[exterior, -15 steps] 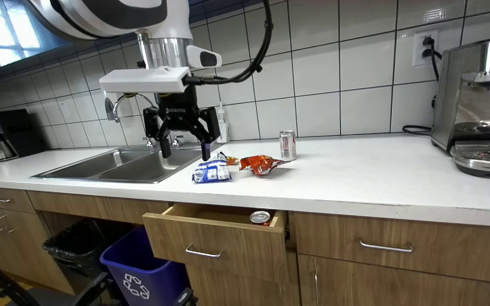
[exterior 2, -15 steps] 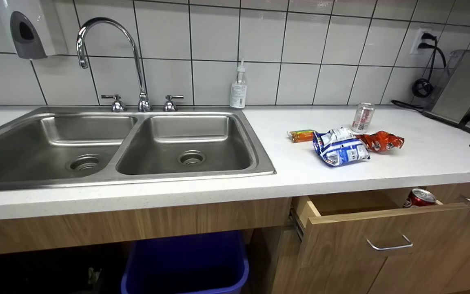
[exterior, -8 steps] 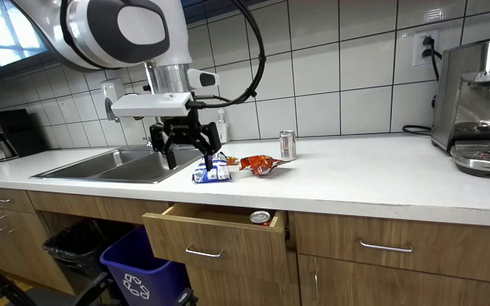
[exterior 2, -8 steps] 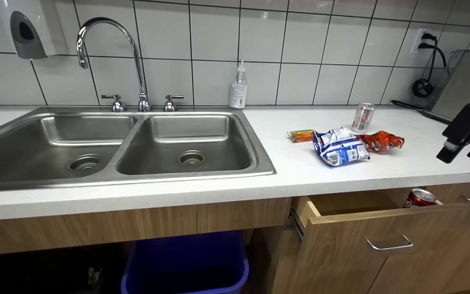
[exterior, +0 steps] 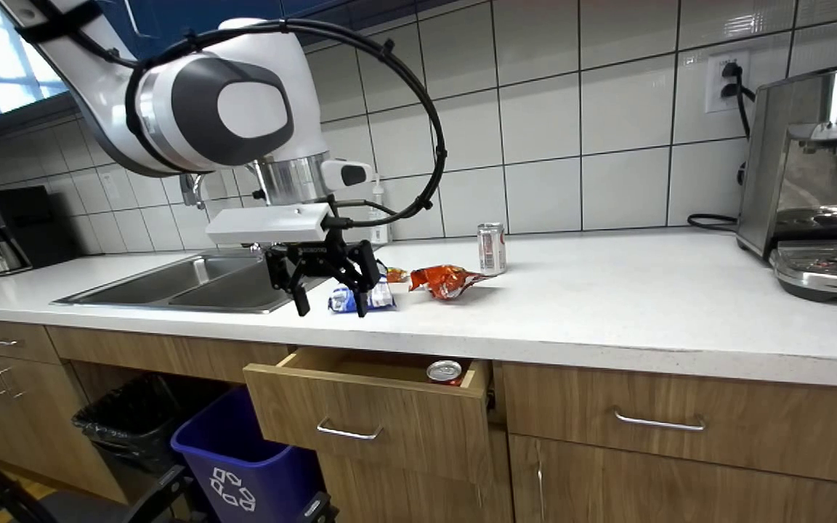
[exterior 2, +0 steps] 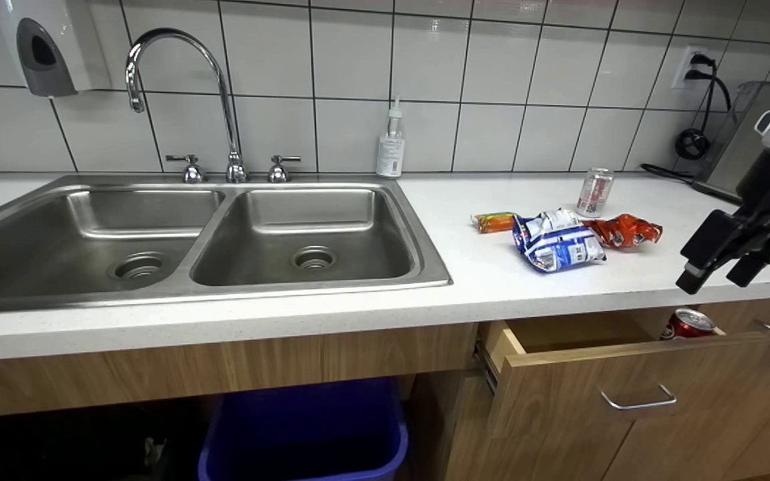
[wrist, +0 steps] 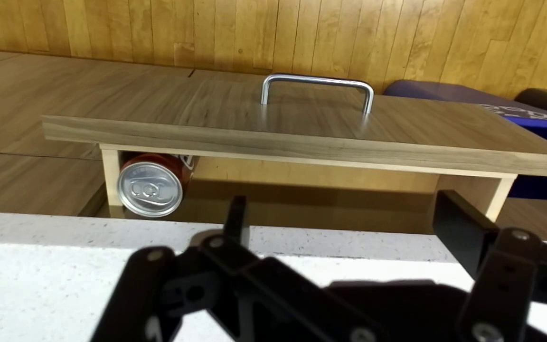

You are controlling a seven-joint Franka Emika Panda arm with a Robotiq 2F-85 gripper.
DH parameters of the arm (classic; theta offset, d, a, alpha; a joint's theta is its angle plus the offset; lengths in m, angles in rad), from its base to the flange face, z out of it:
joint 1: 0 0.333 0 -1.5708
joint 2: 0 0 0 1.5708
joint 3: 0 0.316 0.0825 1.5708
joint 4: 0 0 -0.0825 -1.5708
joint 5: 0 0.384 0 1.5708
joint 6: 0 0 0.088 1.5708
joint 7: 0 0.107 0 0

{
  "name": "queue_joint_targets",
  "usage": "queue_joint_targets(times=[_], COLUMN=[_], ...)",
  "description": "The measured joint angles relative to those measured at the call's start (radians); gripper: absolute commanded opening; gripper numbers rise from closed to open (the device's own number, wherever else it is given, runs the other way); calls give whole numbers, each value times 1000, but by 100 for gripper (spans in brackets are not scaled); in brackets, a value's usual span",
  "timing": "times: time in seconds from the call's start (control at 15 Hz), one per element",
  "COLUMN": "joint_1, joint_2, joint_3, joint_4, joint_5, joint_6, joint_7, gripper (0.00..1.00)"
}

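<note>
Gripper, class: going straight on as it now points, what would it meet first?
Probably the open drawer, though depth is unclear; the counter edge near that line might come first.

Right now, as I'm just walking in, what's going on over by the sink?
A robot arm has its gripper open and holding nothing. It hangs near the counter's front edge, close to the pulled-out drawer. A red can sits inside, near one end. On the counter beside the sink lie a blue-and-white bag, a red bag and a small orange packet; a silver can stands nearer the wall.
</note>
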Motion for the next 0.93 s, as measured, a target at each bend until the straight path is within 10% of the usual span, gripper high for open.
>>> queue_joint_targets(times=[0.93], joint_1=[-1], joint_2=[257], joint_3=[77], joint_4=[9], joint_5=[0], joint_6=[295], joint_7=[56], gripper=[100])
